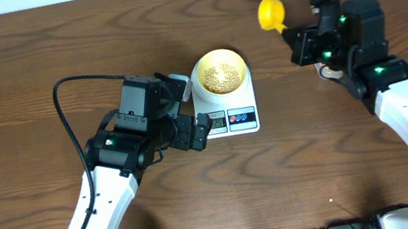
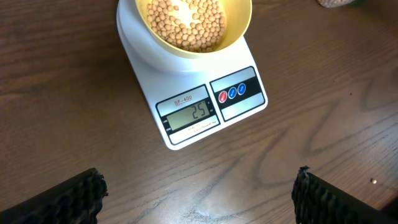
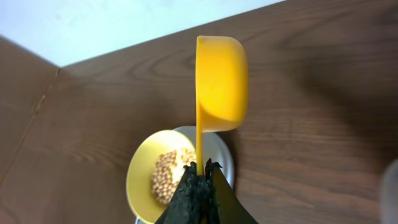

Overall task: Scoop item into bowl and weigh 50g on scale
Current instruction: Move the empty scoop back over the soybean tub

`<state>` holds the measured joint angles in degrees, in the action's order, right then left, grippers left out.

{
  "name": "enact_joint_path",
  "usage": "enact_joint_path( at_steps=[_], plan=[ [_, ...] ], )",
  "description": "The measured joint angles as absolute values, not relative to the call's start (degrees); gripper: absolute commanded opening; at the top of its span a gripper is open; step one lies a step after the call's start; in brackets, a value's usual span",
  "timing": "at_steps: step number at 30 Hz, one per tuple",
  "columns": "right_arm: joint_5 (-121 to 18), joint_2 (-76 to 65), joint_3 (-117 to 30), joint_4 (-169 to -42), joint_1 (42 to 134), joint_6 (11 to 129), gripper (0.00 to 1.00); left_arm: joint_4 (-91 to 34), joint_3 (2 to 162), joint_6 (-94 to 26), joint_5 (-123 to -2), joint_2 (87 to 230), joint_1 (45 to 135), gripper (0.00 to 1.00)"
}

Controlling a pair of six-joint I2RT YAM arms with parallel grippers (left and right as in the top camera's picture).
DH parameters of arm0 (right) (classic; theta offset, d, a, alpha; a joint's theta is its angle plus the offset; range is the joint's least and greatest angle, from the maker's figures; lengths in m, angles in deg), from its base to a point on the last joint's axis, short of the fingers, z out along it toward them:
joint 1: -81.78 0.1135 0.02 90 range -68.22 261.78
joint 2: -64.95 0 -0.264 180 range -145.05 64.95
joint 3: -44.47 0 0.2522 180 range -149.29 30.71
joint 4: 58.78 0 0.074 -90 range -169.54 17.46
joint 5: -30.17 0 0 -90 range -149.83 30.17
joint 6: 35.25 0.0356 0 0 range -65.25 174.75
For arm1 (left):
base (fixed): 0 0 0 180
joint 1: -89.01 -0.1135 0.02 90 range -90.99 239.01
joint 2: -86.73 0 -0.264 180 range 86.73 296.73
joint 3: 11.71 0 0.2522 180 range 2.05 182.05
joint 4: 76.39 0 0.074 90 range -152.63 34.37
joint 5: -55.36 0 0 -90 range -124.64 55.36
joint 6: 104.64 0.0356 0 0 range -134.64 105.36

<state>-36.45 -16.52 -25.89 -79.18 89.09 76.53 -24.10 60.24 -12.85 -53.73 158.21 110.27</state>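
Beans (image 2: 189, 22) sit in the bowl (image 2: 241, 28), partly covering its bottom. Bowl is on the scale (image 2: 186, 78), scale mid-desk (image 2: 62, 93), display (image 2: 193, 113) reads 25. Your left pincer (image 2: 198, 186) hangs near the scale's button edge, fingers (image 2: 81, 196) wide apart, nothing between them. Your right pincer (image 3: 202, 169) is clamped together on the thin handle of a yellow scoop (image 3: 221, 81), well apart from the scale on its right, cup end pointing away from the pincer. In the right wrist view, bowl and scale sit beyond the handle.
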Motion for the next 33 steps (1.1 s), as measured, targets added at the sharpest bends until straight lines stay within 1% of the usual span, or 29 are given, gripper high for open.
enact_joint_path(
  at_steps=[7,15,26,33],
  plan=[
    [-38.5,-16.5,-25.9,-79.4,86.5,76.7,0.01,-24.1,60.2,-12.9,-53.7,158.2,110.3,0.98],
    [-40.6,-16.5,-25.9,-82.8,82.6,76.9,0.01,-24.1,60.2,-12.9,-53.7,158.2,110.3,0.98],
    [-40.1,-16.5,-25.9,-82.6,74.1,83.3,0.01,-24.1,60.2,-12.9,-53.7,158.2,110.3,0.98],
    [-38.8,-16.5,-25.9,-82.6,72.7,84.9,0.01,-24.1,60.2,-12.9,-53.7,158.2,110.3,0.98]
  ],
)
